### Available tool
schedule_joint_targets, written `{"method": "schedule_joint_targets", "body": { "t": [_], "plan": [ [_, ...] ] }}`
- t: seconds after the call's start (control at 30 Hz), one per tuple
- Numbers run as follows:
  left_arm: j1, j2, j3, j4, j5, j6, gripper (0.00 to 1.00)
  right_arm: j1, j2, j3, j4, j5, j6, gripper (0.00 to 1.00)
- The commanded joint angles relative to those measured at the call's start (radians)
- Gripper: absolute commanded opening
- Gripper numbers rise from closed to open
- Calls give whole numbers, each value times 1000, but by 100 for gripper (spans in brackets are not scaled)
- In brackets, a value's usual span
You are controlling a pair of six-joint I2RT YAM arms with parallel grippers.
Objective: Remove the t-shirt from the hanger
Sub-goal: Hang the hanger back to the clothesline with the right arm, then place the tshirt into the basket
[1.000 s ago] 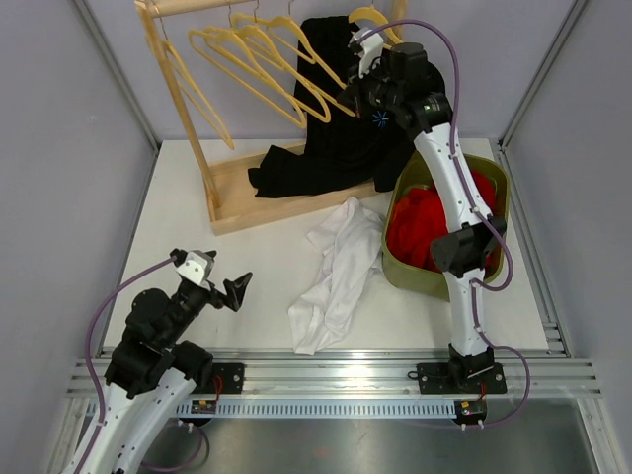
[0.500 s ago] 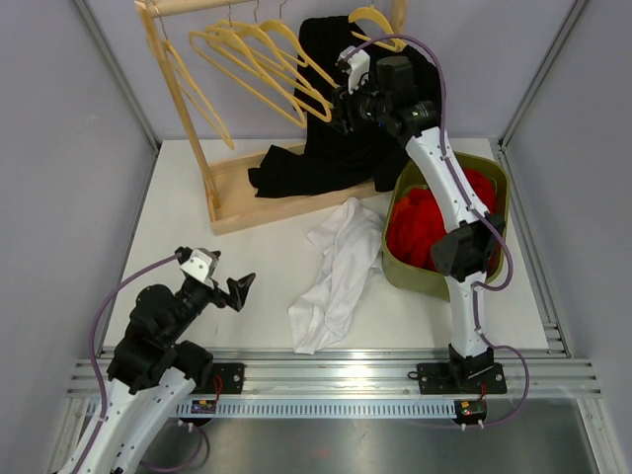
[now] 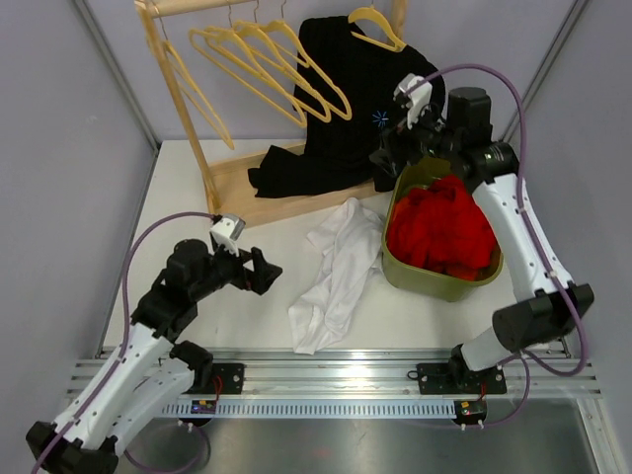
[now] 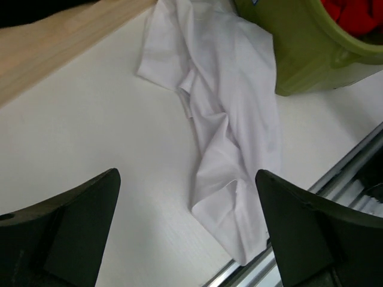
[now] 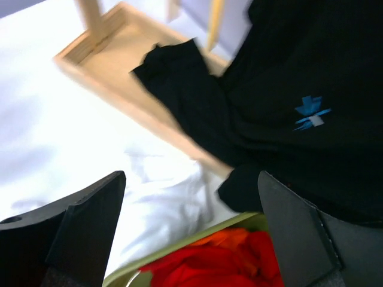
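Top external view: the black t-shirt [image 3: 346, 109] hangs on its yellow hanger [image 3: 383, 28] at twelve o'clock, at the right end of the wooden rack [image 3: 232, 202]. Its lower part is slumped onto the rack's base board. Toward eleven o'clock hang the empty hangers [image 3: 262, 59].

At about one o'clock the right gripper [image 3: 392, 155] hovers just beside the shirt's blue logo [image 3: 378, 118], near the rim of the green bin [image 3: 434, 281]. Its fingers are spread wide with nothing between them. Its own wrist view is blurred, so I can't quite say whether a fingertip brushes the fabric.

At three o'clock the bin is filled with red cloth [image 3: 439, 232]. Mid-table, a white garment [image 3: 336, 272] lies crumpled against the bin. The left gripper [image 3: 265, 273], at eight o'clock, is likewise spread and empty, just beside the white garment.
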Motion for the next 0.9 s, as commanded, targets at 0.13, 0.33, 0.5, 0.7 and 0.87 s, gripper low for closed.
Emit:
{"method": "schedule_joint_targets", "body": {
  "t": [0.13, 0.33, 0.5, 0.7, 0.87],
  "plan": [
    [-140, 246, -44, 295, 17, -251, 99, -19, -308, -429, -103, -269, -245, 99],
    [-368, 580, 72, 444, -201, -257, 99, -89, -439, -674, -58, -322, -173, 99],
    [-408, 852, 183, 538, -325, -274, 99, -163, -449, -697, -33, -391, -130, 99],
    [-445, 1115, 307, 566, -399, -308, 83, -184, -462, -719, -28, -410, -133, 99],
    [-448, 1133, 257, 661, -388, -312, 50, -197, -472, -722, -31, -413, -138, 100]
  ]
}}
